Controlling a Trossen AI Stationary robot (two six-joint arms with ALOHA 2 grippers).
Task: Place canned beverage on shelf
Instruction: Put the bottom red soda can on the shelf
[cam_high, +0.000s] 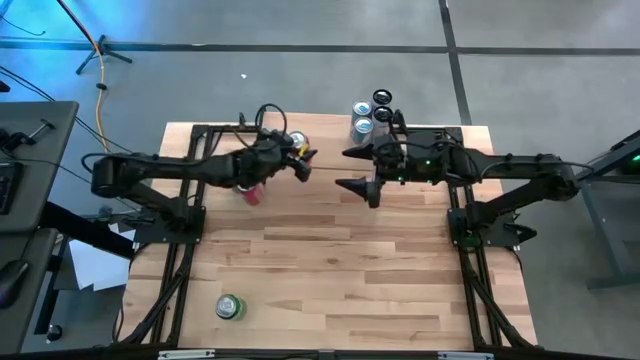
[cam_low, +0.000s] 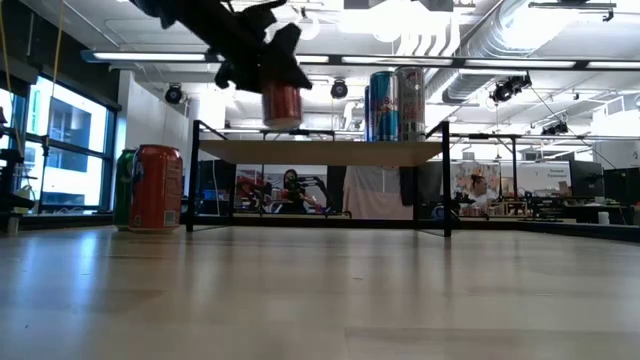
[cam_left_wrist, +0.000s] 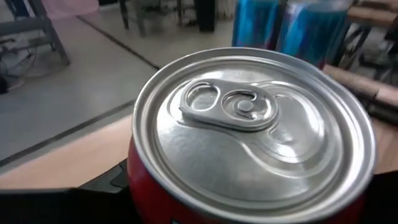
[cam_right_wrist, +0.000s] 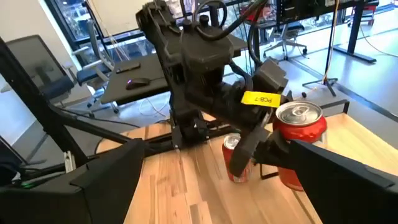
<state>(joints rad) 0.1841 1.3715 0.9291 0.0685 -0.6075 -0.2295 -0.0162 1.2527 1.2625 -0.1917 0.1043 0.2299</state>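
Observation:
My left gripper is shut on a red canned beverage with a silver top. In the low view the can hangs above the shelf, a light-wood board on thin black legs at the table's far side. My right gripper stands open to the right of the can, with nothing between its fingers. My left gripper pinches the can's red side wall between its two fingers, below the rim. The fingers come nearly level from the table's left. The can is lifted clear of table and shelf, roughly upright with its top up.
Two tall blue cans stand on the shelf's right part, seen with others as several tops from above. A second red can stands on the table under my left arm. A green can stands near the front edge.

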